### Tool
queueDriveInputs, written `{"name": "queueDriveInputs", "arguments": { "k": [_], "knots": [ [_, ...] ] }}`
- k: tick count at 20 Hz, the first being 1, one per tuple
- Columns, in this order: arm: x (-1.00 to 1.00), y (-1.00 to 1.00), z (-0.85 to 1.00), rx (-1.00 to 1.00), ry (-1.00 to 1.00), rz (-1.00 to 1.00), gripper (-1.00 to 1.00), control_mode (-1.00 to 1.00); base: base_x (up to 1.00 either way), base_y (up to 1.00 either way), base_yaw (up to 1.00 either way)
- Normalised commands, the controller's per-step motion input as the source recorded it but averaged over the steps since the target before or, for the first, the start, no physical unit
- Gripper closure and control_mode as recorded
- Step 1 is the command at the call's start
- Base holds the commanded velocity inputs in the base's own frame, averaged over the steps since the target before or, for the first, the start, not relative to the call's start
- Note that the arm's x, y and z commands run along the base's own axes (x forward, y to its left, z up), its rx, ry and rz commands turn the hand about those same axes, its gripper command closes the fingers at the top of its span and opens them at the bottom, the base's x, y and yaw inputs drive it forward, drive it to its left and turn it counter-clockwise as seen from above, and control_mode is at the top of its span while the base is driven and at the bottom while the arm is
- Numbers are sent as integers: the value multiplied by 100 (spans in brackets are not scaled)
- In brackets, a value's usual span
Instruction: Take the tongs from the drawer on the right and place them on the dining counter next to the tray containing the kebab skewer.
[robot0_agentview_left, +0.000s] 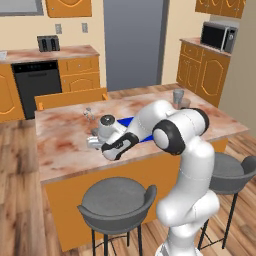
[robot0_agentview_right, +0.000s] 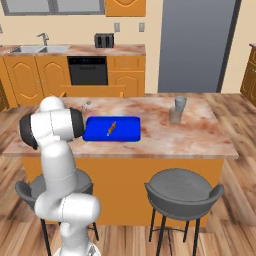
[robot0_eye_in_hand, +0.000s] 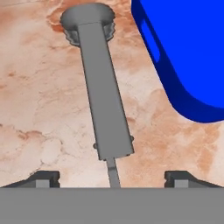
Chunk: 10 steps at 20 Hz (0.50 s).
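The long dull-grey tongs lie flat on the reddish marbled dining counter, scoop end away from the hand. My gripper hovers just over their near end, open, with its fingertips wide apart on either side and the tongs' thin end between them. The blue tray sits close beside the tongs without touching them. In the right base view the tray holds the small kebab skewer. In the left base view my hand is low over the counter, left of the tray. The drawer stands pulled out beyond the island.
A grey glass stands on the counter's right part. A small shiny utensil lies near the far edge. Two grey stools stand along the near side. A black dishwasher front and a toaster are at the back.
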Motion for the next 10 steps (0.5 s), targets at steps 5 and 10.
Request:
{"name": "queueDriveInputs", "arguments": {
  "k": [5,10],
  "knots": [
    [-8,-2,88,0,-2,0,-100,-100,0,0,0],
    [-34,-16,100,0,-11,0,-100,-100,0,0,0]
  ]
}}
